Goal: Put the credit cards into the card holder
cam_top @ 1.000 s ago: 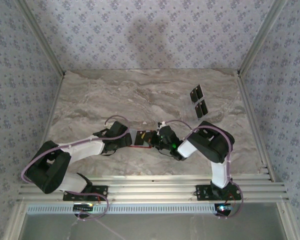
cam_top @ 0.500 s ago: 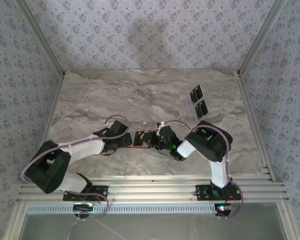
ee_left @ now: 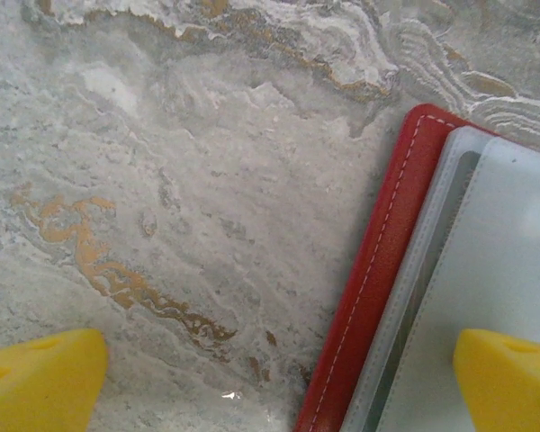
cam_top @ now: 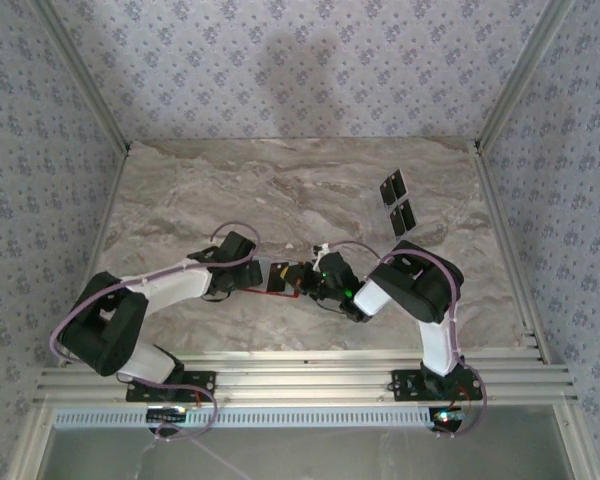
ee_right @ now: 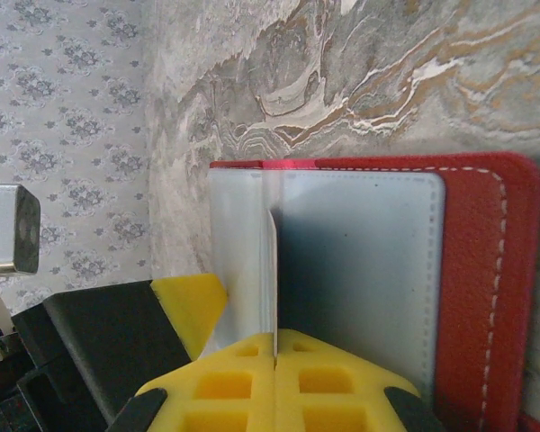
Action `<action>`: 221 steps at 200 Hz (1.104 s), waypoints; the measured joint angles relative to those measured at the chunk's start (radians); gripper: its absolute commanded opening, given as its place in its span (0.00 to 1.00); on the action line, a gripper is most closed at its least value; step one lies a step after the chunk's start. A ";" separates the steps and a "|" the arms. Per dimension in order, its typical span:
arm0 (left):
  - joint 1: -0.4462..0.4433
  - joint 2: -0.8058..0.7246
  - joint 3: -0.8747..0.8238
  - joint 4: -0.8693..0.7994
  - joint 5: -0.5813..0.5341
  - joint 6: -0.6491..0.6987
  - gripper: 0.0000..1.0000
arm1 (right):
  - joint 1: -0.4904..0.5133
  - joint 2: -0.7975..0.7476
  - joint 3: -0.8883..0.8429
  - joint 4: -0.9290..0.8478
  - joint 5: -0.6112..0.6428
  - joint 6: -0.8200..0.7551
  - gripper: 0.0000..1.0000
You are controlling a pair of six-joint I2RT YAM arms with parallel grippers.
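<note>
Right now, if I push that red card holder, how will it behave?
The card holder looks thin and stitched, so probably floppy and light. Flat on smooth marble, it should slide, unless the credit card in the right gripper catches on it.

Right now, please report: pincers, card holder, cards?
Left pincer open, straddling card holder's red edge. Right pincer shut on a credit card over the holder. Two credit cards lie on the table, far right.
</note>
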 measured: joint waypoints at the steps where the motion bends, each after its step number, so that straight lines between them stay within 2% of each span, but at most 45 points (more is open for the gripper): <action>1: 0.000 0.000 0.000 0.000 0.000 0.000 0.99 | 0.000 0.000 0.000 0.000 0.000 0.000 0.00; 136: 0.000 0.038 0.040 0.010 0.010 0.049 0.99 | -0.010 0.012 0.000 0.016 -0.018 0.008 0.00; 221: 0.000 -0.014 -0.044 0.052 -0.017 -0.028 0.99 | -0.023 0.019 0.000 0.030 -0.048 0.008 0.00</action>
